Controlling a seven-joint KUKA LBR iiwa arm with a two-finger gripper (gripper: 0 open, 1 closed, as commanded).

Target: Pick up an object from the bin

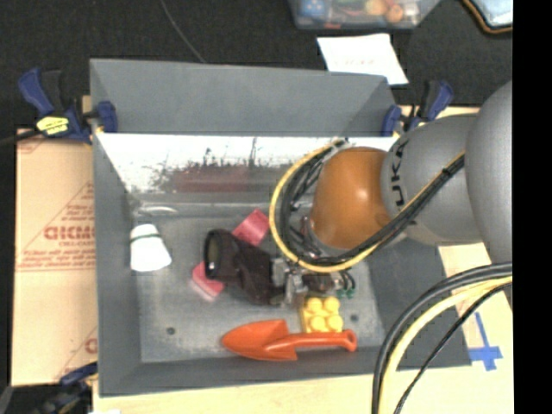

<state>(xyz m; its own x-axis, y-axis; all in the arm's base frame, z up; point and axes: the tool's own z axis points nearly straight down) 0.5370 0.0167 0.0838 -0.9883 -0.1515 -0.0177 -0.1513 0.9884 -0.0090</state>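
Dark brown lumpy shape: our gripper's own fingers, whether open we cannot tell; we should centre over an object before closing.

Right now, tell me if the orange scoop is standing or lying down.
Lying down: the orange scoop stretches flat along the floor of the bin, handle toward the right.
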